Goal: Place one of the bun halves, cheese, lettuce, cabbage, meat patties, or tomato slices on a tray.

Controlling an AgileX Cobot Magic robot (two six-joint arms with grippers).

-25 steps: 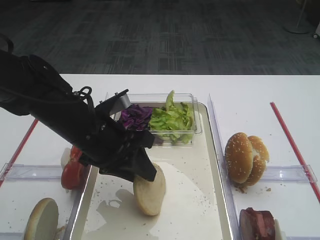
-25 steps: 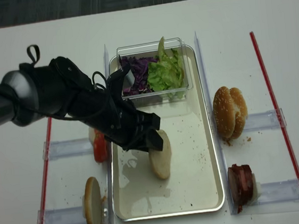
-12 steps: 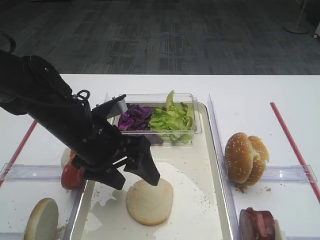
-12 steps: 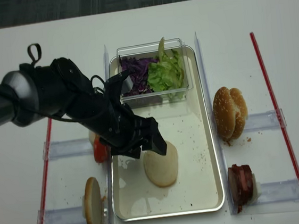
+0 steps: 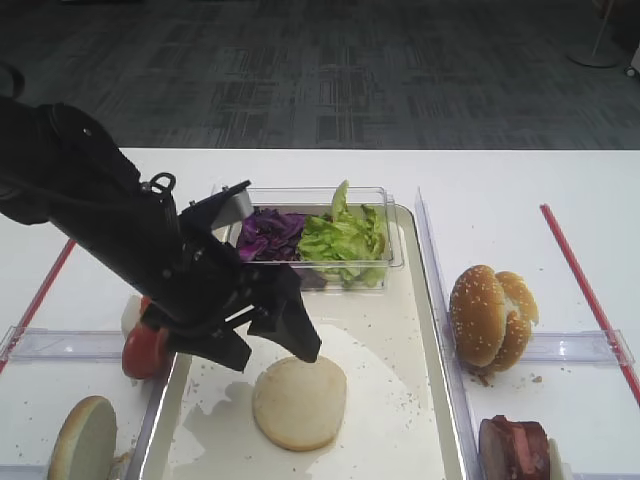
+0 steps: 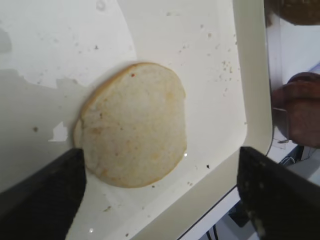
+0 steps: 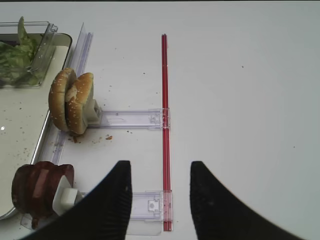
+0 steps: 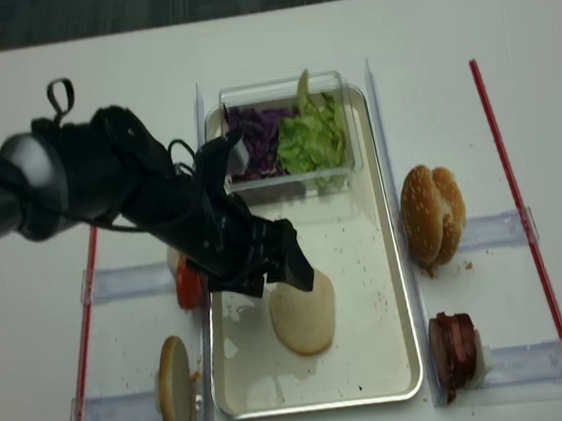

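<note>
So the whole setup sits on a white table with dark grey carpet behind it at 12 o'clock, and red strips run down both sides. Going left to right: a plain bun half on edge at 7 o'clock, and the tomato slices mostly hidden behind the black arm. The left gripper hangs over the tray, jaws spread wide with nothing in them. Just below it a bun half lies flat on the tray floor, pale cream face up with a thin tan rim, a bit toward 6 o'clock from the tray's middle. At the tray's 12 o'clock end a clear tub holds purple cabbage and frilly green lettuce. At 3 o'clock stand sesame buns; the meat patties at 5 o'clock are cut off. The right gripper hovers open over bare table.
</note>
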